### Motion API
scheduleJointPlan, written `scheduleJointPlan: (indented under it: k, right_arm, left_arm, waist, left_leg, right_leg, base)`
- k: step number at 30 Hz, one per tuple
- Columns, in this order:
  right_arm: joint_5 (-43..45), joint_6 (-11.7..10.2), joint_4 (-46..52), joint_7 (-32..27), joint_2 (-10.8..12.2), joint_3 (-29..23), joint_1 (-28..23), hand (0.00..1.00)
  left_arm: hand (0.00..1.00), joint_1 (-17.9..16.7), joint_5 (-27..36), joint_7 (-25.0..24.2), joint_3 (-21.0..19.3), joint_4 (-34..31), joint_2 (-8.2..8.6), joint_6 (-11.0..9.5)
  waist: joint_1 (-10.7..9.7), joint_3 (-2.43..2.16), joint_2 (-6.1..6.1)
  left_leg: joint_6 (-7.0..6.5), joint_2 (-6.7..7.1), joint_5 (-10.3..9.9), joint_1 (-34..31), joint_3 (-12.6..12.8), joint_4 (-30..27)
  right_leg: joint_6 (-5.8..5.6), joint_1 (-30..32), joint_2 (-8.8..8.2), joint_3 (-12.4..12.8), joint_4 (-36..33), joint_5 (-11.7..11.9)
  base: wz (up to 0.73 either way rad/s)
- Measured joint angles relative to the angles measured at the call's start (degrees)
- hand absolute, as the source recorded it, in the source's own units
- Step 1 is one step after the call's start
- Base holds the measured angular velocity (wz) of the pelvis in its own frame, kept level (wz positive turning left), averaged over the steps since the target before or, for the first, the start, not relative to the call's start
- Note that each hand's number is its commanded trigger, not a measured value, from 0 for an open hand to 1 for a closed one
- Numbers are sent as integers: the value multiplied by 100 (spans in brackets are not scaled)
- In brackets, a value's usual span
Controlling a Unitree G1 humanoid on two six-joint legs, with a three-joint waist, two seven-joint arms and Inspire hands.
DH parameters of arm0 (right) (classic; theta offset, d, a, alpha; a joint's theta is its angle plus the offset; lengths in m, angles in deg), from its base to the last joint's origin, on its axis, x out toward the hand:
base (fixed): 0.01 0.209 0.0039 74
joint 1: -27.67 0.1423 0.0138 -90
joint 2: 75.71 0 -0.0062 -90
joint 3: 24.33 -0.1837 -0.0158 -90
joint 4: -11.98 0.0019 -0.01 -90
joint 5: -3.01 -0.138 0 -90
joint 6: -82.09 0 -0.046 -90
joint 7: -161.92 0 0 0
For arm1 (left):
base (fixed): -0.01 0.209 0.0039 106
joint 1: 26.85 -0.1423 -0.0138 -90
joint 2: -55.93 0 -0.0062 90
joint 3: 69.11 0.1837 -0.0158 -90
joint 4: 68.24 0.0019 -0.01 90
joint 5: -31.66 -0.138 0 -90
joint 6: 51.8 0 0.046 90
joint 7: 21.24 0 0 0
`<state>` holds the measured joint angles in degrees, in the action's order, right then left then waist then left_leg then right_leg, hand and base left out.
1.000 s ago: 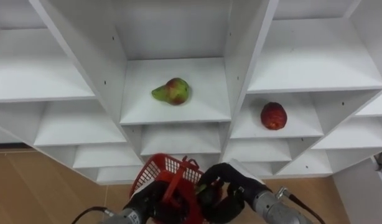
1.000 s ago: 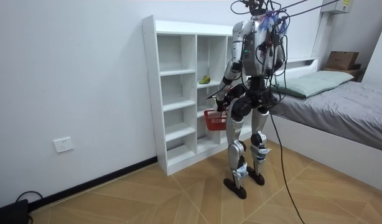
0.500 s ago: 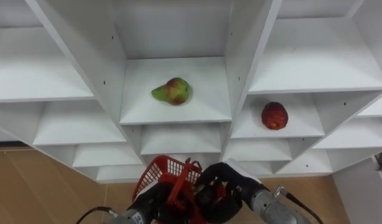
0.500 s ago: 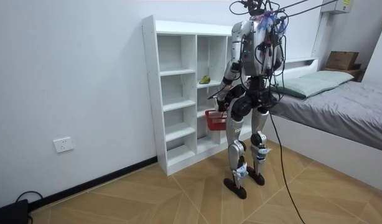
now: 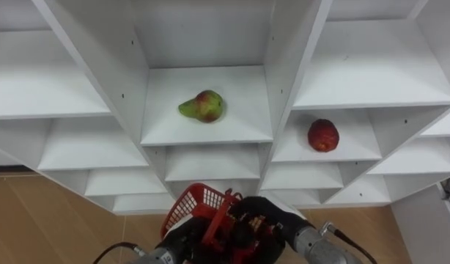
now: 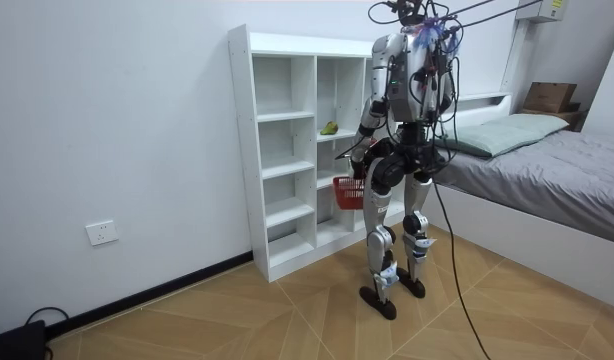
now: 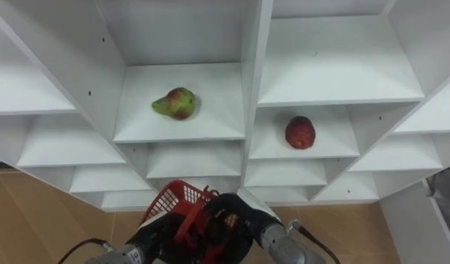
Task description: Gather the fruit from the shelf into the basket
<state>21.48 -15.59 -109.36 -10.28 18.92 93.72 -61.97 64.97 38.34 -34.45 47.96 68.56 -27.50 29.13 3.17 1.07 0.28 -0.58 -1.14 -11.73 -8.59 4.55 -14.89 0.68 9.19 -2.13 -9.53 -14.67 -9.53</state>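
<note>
Fingers of our right hand point(image 5: 273, 224) curl down into the basket point(image 5: 190, 204). We cannot tell whether they clamp anything, as red mesh and dark fingers overlap. Our left hand point(image 5: 179, 238) is wrapped round the basket's handle from its left side. A second ago the right hand sat just beside the basket's right rim. Now it lies over the mouth, and the basket has shifted a little sideways toward it. We judge this to be a drop-off into the basket, though its contents are hidden. Above the basket, the pear point(image 5: 202, 107) has not moved in its closet point(image 5: 285, 66) cell, nor has the apple point(image 5: 323, 136), up and right of the basket. Both are left to collect.
</note>
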Motion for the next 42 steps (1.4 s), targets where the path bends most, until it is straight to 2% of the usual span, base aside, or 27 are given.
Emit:
scheduleJointPlan:
  k: [7, 26, 34, 38, 42]
  right_arm:
    - [9, 7, -55, 118, 42, 1, 33, 0]
    - [3, 4, -163, 111, 38, -12, 86, 0]
    - [-29, -1, -140, 112, 15, 39, 87, 0]
    - [-17, -3, -56, 120, -15, 53, 76, 0]
    - [-10, -4, 410, 174, -231, 57, 39, 0]
  left_arm:
    - [100, 2, 2, -21, 2, -22, 74, 3]
    - [100, 3, 0, 4, 0, -31, 119, 3]
    - [100, -10, 0, 74, 6, -24, -78, 3]
    - [100, -24, -9, 213, -142, 42, -101, -2]
    - [100, -54, -9, 362, -395, 39, -140, -4]
  waist:
    - [-3, 2, 4]
    - [-25, -3, -4]
    - [9, -2, -23]
    - [25, -7, -37]
    - [51, -8, -26]
  left_leg:
    - [0, -1, 0, 9, 2, 0]
    - [0, -5, 0, 20, 4, -5]
    - [0, -3, 0, 102, -15, 9]
    - [1, -1, 0, 132, -7, 27]
    - [3, 4, 2, 175, 4, 22]
  right_leg:
    - [0, -7, 5, -3, -2, 0]
    - [1, -16, 3, -24, 3, 0]
    - [1, -108, 5, -23, 4, 0]
    - [0, -125, 8, -21, 1, 0]
    - [0, -146, 3, -7, -19, 0]
  base:
    - [0]
    - [0]
    - [0]
    - [0]
    - [-2]
